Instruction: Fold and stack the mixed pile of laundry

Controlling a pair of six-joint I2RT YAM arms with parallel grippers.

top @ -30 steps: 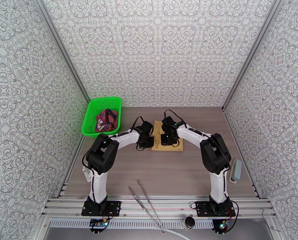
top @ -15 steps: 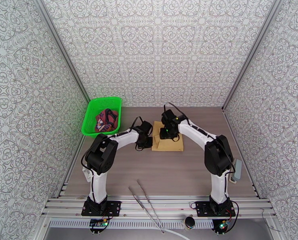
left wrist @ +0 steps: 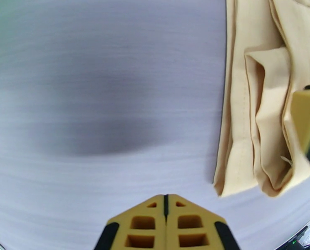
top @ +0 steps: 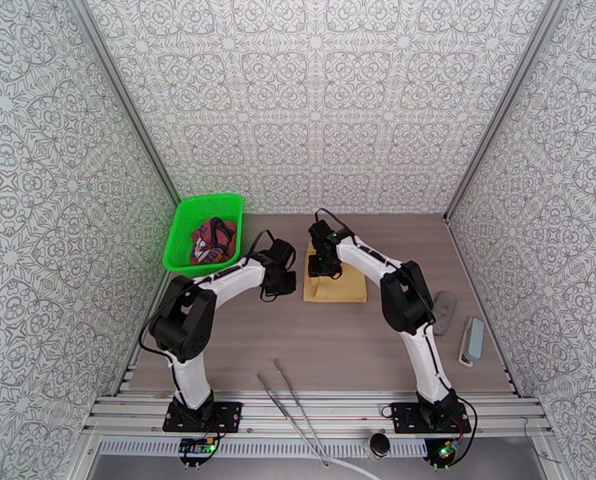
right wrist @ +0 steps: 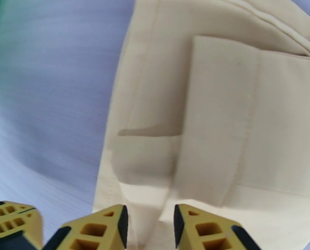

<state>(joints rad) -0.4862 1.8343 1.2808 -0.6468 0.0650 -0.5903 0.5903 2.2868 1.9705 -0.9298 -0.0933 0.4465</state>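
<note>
From above, a bright green plastic mesh basket (top: 176, 234) sits at the far left of the bench (top: 298, 346), holding the maroon tank top (top: 212, 240). My wrist views add detail: the folded tan cloth (right wrist: 221, 121) lies in layered folds mid-bench, my right claw (right wrist: 150, 221) spread a little over its edge, pinching nothing; my left claw (left wrist: 166, 205) is pressed together over bare bench beside it

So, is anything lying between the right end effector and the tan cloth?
Nothing visible does. The right end effector, jaws apart, hangs right over the folded tan cloth, with only bare fabric below it. The left end effector is shut and off to the cloth's side, over the table.
</note>
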